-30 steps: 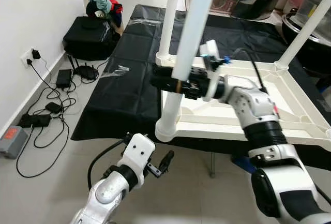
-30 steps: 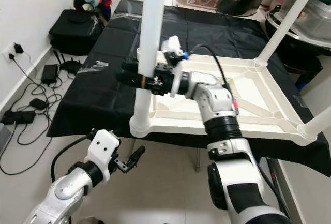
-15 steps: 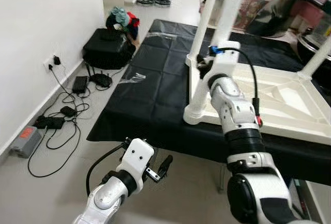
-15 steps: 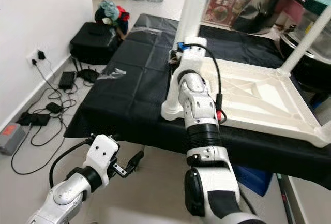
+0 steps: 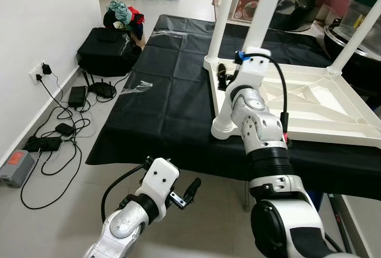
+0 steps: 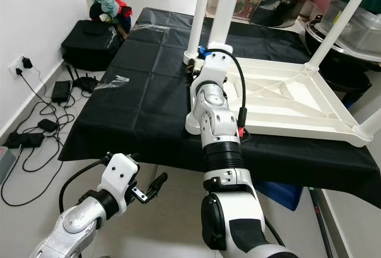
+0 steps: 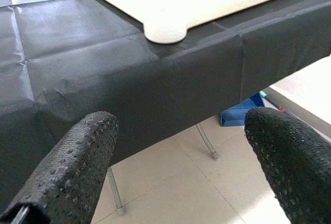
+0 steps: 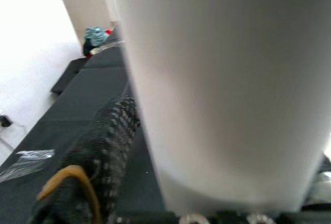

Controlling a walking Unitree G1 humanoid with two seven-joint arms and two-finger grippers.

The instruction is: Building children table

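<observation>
Children's table (image 5: 309, 100), white, lies upside down on the black-draped surface (image 5: 166, 109), legs pointing up. Right pincer (image 5: 222, 77) is at the near-left leg (image 5: 247, 37), one finger (image 8: 98, 157) against it; its grip cannot be judged. Left pincer (image 7: 178, 167) hangs wide apart, holding nothing, in front of the surface edge.

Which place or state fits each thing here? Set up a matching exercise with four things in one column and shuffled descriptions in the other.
1. white table
2. right gripper
3. left gripper
4. black bag

a. on the floor by the wall
b. upside down on the black cloth
c. low, in front of the cloth's edge
d. at a table leg

Pairs: 1-b, 2-d, 3-c, 4-a
</observation>
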